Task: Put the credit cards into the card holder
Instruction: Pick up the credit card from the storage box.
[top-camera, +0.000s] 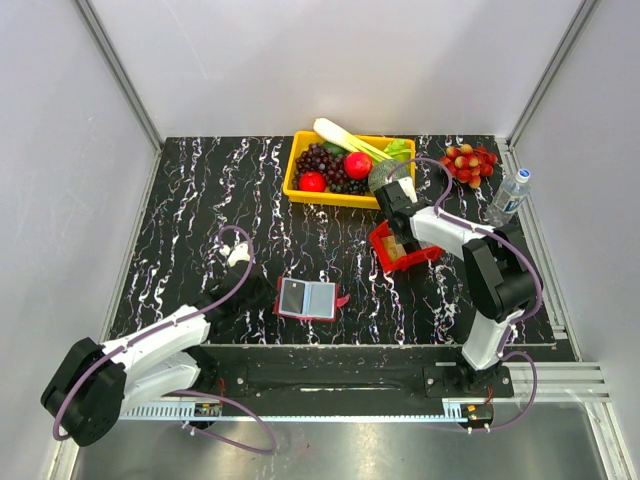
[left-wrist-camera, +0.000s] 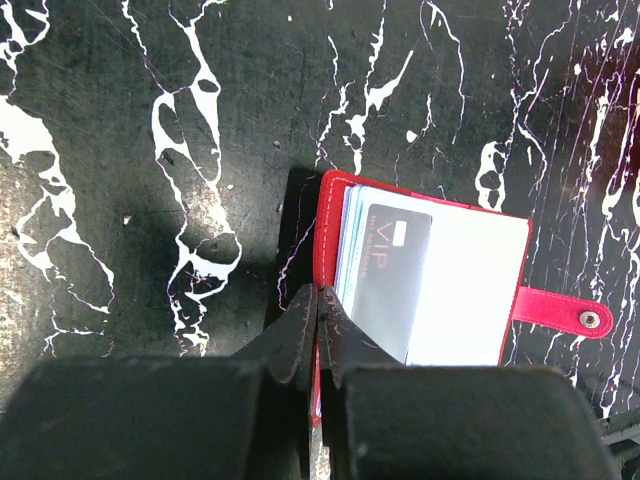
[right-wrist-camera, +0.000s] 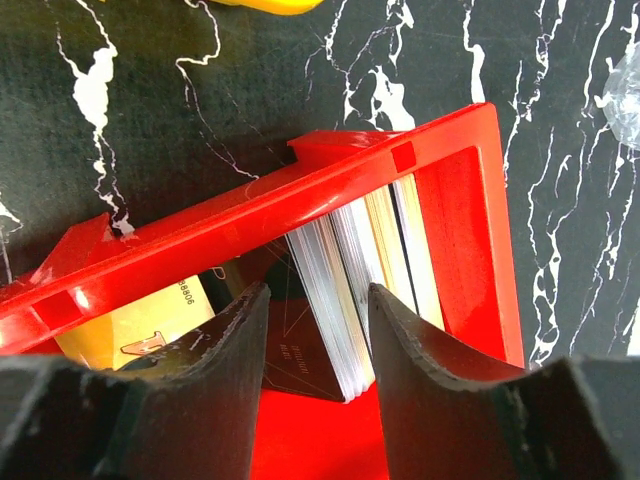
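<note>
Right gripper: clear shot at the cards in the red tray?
Probably yes. The right gripper is open, jaws around part of the upright cards in the tray, nothing between. The tray rim lies beyond it.

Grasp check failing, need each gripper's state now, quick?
Left gripper: closed on edge of card holder.
Right gripper: open, astride credit cards in red tray.

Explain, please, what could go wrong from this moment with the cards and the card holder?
1. The right hand stands open around several credit cards packed together in the red tray; closing may pinch more than one.
2. Its fingers are close to the tray wall, so lifting might drag the tray.
3. The left hand grips the card holder only at its edge; it could slip or pivot.
</note>
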